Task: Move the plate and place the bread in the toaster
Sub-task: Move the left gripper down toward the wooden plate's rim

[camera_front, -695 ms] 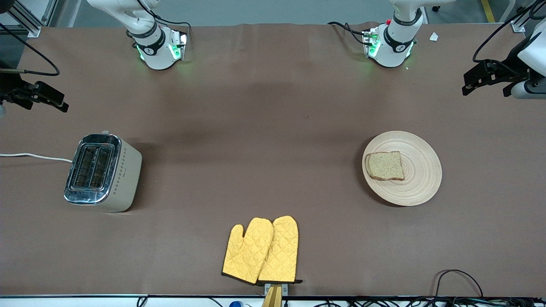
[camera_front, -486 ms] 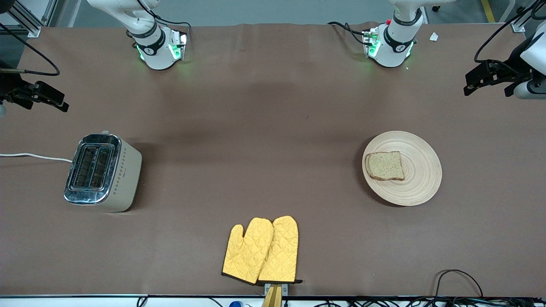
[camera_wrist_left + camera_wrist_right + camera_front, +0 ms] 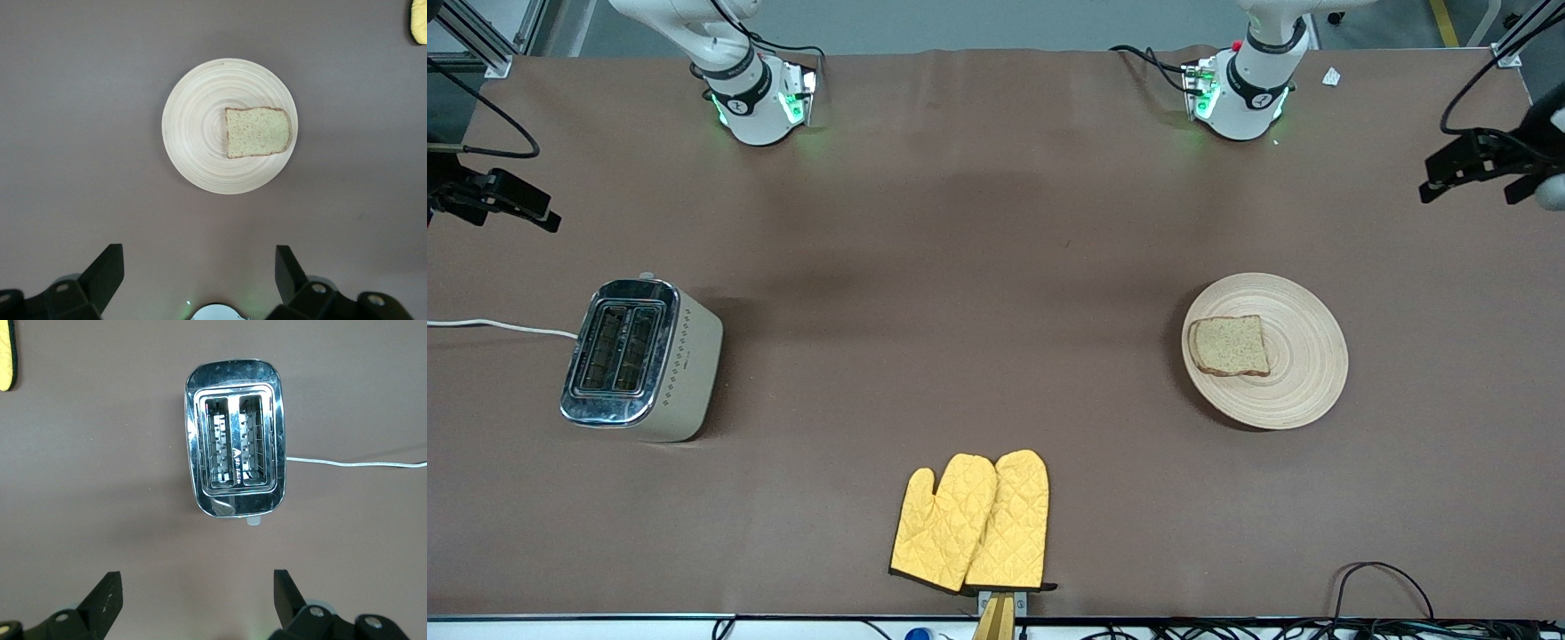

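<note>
Bread (image 3: pixel 1230 345) on plate (image 3: pixel 1303 391), left arm's end; toaster (image 3: pixel 640 358) right arm's end.

I see two yellow oven mitts (image 3: pixel 971 523) lying side by side, overlapping, near table's (image 3: pixel 996 231) front edge. Black cables (image 3: pixel 1383 587) at the edge too.

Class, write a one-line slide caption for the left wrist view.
Open left claw hangs high above the bread lying on the plate.

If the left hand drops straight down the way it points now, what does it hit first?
Probably bare table. The left hand, open, points down beside the plate, which carries the bread; the wrist view shows the plate ahead of the fingers, though depth is unclear.
</note>
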`<action>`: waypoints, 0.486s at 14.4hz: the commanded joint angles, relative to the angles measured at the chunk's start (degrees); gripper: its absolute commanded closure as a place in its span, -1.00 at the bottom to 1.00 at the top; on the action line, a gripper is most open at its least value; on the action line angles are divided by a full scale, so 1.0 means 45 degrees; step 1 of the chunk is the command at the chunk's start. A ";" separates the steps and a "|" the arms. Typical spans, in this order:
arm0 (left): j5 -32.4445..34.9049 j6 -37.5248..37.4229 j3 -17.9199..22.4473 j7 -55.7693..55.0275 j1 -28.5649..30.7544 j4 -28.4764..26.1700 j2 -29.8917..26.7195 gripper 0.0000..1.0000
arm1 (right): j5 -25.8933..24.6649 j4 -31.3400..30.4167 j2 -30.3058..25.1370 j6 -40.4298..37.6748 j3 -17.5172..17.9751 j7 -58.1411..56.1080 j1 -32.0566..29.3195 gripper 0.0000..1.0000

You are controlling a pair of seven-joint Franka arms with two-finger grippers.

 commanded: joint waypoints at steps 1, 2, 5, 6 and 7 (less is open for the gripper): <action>-0.2064 -0.0135 0.0510 0.1810 0.1702 0.0341 0.1558 -1.00 | 0.0178 -0.0242 -0.0272 0.0002 0.0140 -0.0114 -0.0205 -1.00; -0.2728 -0.0096 0.0510 0.2318 0.2427 0.0341 0.2163 -1.00 | 0.0178 -0.0223 -0.0272 0.0002 0.0140 -0.0114 -0.0205 -1.00; -0.3942 0.0508 0.0510 0.4580 0.3603 0.0321 0.4058 -1.00 | 0.0178 -0.0223 -0.0272 0.0002 0.0140 -0.0095 -0.0205 -1.00; -0.4313 0.0839 0.0510 0.5169 0.3683 0.0205 0.4644 -1.00 | 0.0178 -0.0222 -0.0272 0.0002 0.0160 -0.0094 -0.0205 -1.00; -0.4626 0.1229 0.0510 0.5330 0.3858 -0.0086 0.4959 -1.00 | 0.0178 -0.0222 -0.0272 0.0002 0.0140 -0.0094 -0.0205 -1.00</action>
